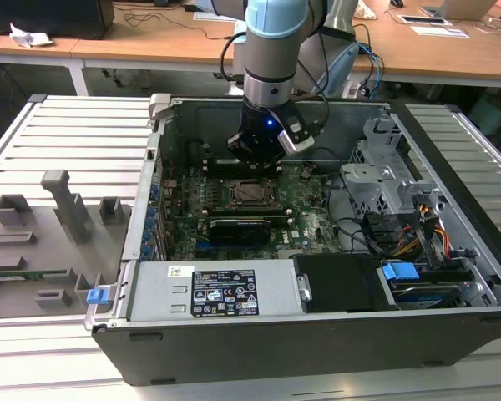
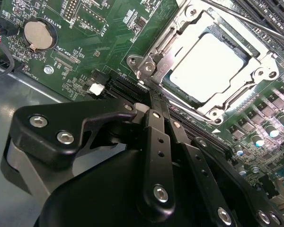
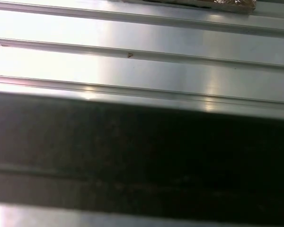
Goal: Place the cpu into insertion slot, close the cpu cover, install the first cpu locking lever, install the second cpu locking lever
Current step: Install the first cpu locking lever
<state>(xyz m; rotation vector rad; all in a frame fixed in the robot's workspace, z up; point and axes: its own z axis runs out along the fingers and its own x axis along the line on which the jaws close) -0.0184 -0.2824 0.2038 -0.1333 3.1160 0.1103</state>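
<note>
1. The cpu (image 2: 206,66) lies flat in the insertion slot (image 1: 252,192), its pale metal face showing through the window of the frame; the placing step appears done.
2. The cpu cover (image 2: 255,59) lies down over the chip, its silver frame running around all four edges; the closing step also appears done.
3. A thin metal rod, read here as a locking lever (image 2: 248,21), crosses beside the far edge of the cover in the second wrist view. Whether it is hooked under its catch cannot be told; a second lever cannot be made out with certainty.
4. The gripper (image 2: 156,106) stands just beside the near corner of the socket, its two black fingers (image 2: 155,142) pressed together with nothing between them. In the exterior view it hangs from the arm over the motherboard (image 1: 309,221), close above the socket.
5. Judged state: two of four steps complete; the lever steps remain unconfirmed.
6. The socket sits mid-board inside the open computer case (image 1: 259,351).
</note>
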